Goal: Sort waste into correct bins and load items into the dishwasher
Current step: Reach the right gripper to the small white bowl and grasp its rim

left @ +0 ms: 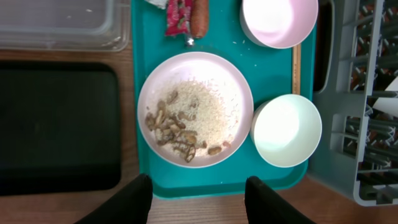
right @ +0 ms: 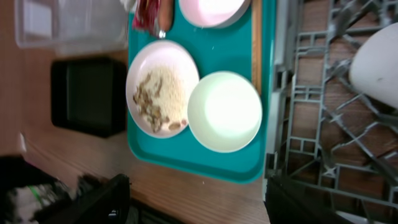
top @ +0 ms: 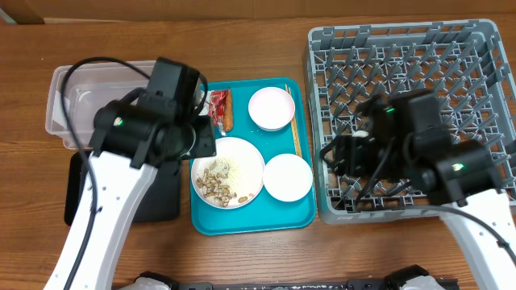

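The left claw (left: 199, 202) hangs wide and empty, the white plate (left: 205, 63) of nut-shell and rice scraps (left: 174, 130) straight ahead of it, likely lined up for emptying; the black tray (left: 56, 124) sits to its left; the right claw (right: 199, 205), open wider, faces the white bowl (right: 224, 112).

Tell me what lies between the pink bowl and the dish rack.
Wooden chopsticks lie along the teal tray's right edge, between pink bowl and dish rack; the overhead view shows it.

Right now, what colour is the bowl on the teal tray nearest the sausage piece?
The bowl is pale pink; the left wrist view shows it best.
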Robot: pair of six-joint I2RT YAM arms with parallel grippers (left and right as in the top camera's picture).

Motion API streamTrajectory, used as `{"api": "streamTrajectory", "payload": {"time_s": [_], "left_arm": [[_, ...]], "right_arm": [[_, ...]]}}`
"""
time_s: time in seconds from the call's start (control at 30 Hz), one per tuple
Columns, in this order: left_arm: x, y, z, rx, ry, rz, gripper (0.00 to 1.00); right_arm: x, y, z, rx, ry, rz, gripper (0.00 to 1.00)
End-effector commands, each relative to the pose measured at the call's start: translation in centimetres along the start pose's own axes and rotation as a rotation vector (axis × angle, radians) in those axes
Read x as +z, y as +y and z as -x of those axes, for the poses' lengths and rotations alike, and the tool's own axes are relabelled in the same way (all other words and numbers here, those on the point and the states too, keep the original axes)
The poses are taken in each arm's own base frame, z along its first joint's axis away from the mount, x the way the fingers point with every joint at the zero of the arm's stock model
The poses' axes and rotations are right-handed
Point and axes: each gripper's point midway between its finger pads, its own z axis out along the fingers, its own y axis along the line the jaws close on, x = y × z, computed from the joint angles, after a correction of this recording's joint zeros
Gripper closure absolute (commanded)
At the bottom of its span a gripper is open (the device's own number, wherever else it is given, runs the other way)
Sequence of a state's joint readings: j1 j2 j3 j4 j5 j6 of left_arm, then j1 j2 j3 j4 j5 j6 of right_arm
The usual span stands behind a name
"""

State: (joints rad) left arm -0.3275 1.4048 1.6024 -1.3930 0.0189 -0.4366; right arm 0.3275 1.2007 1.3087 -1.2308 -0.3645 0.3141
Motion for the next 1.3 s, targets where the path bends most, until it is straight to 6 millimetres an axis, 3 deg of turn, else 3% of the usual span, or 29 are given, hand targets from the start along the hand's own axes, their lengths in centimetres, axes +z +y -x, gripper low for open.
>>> {"api": "streamTrajectory", "payload": {"time_s": [0.0,0.27,0.3,0.33,0.37,0.53,0.73,1.0,1.27], "left_arm": [[-5.2,1.7,0.0,-0.060,-0.160,0.024,0.45],[-11.4,8.2,-6.4,-0.260,-0.266,0.177,0.25],[-11.9,8.4,-6.8,-0.257,-0.282,0.168,0.17],[-12.4,8.2,-7.4,-0.231,-0.292,0.135,0.01],[-12.8,8.1,-7.8,-0.219,-0.303,0.111,0.00],[-14.5,8.7,-9.1,-0.229,-0.378,0.067,0.00],[-14.8,9.0,-9.3,-0.231,-0.394,0.070,0.00],[-14.8,8.9,-9.3,-0.231,-0.394,0.069,0.00],[-14.8,8.9,-9.3,-0.231,-0.394,0.069,0.00]], "right_arm": [[1.4,1.1,-1.0,-0.074,0.036,-0.078,0.28],[8.4,1.0,-3.7,-0.184,0.208,-0.293,0.32],[9.1,0.7,-4.2,-0.152,0.239,-0.317,0.33],[9.8,0.1,-4.9,-0.087,0.274,-0.356,0.34],[10.3,-0.5,-5.4,-0.021,0.301,-0.393,0.37],[12.9,-1.3,-7.4,0.236,0.395,-0.466,0.38],[15.4,-1.6,-7.7,0.443,0.383,-0.517,0.42],[18.3,-2.1,-9.6,0.566,0.389,-0.483,0.45],[19.3,-4.1,-9.7,0.648,0.305,-0.544,0.45]]}}
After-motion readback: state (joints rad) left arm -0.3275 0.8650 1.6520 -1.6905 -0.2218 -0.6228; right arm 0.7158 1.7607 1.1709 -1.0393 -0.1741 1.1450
